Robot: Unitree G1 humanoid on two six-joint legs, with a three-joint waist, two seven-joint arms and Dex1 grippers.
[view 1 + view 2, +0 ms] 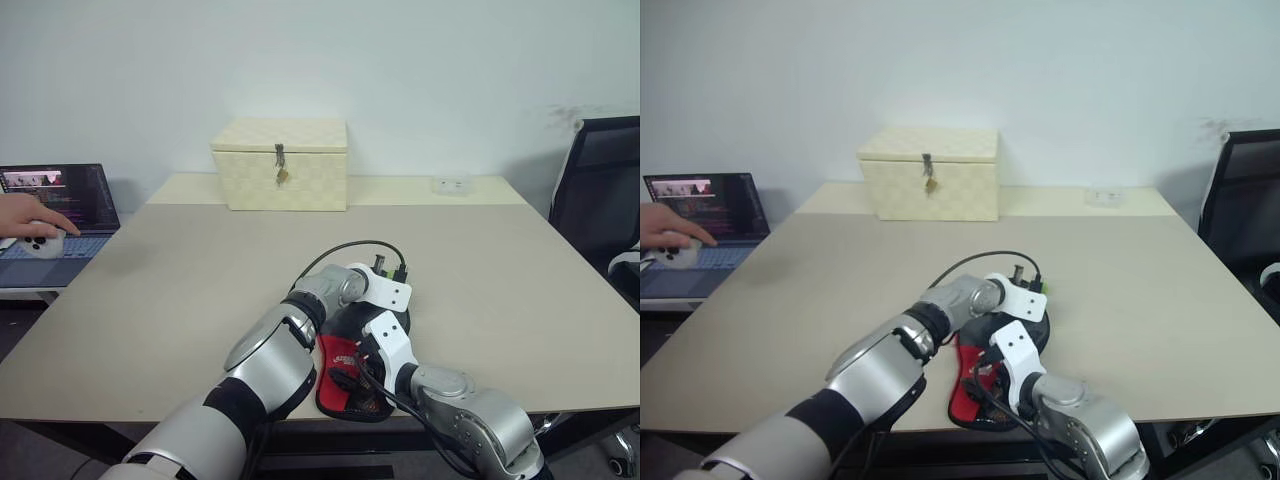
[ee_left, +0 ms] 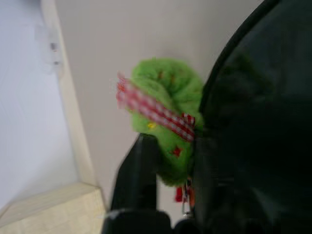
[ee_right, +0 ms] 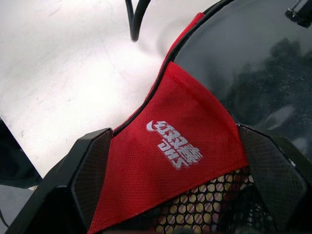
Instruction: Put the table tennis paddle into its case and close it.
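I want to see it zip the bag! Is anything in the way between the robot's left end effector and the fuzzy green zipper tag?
Nothing visible is. In the left wrist view, one black finger of the left end effector is right against the fuzzy green zipper tag at the edge of the black fabric paddle case.

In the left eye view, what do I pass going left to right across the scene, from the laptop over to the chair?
Person's hand on the laptop → cream woven box → left gripper at the case → small white object at the far table edge → black chair.
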